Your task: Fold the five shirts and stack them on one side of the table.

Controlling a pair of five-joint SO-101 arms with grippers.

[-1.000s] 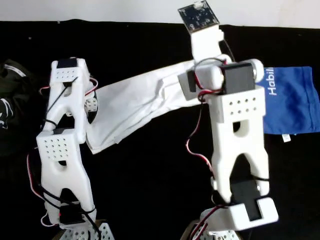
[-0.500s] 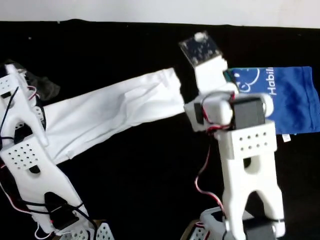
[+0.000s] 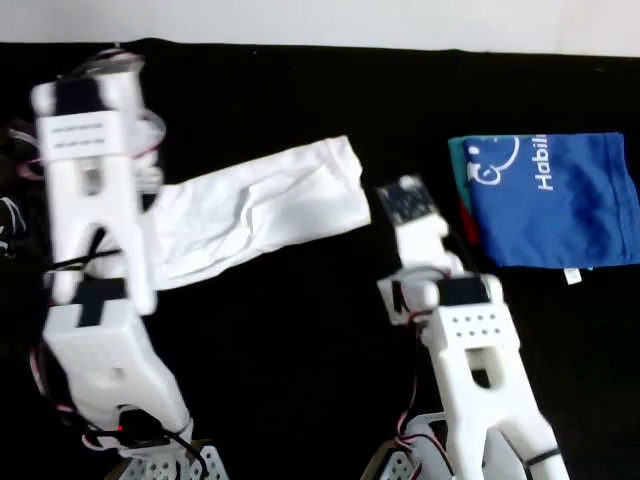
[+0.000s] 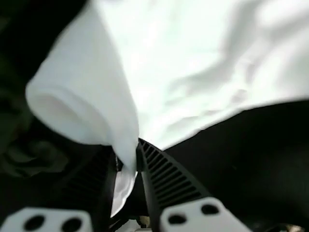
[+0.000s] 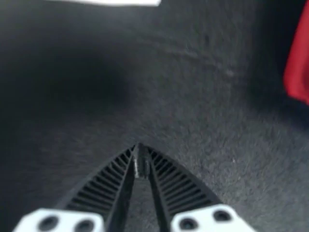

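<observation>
The white shirt (image 3: 260, 205) is soft, matt cloth rumpled into shallow creases, and the folded blue shirt (image 3: 555, 200) is matt cloth too, with a smooth white print. Both lie on a black surface (image 3: 300, 340) that, seen close in the right wrist view, looks like dull, slightly fuzzy felt. The left claw (image 4: 126, 166) and right claw (image 5: 140, 155) have fingers of black plastic moulded with fine ribs on smooth white plastic mounts, while the left arm (image 3: 95, 200) and right arm (image 3: 480, 350) are matt white plastic shells pierced with small holes.
</observation>
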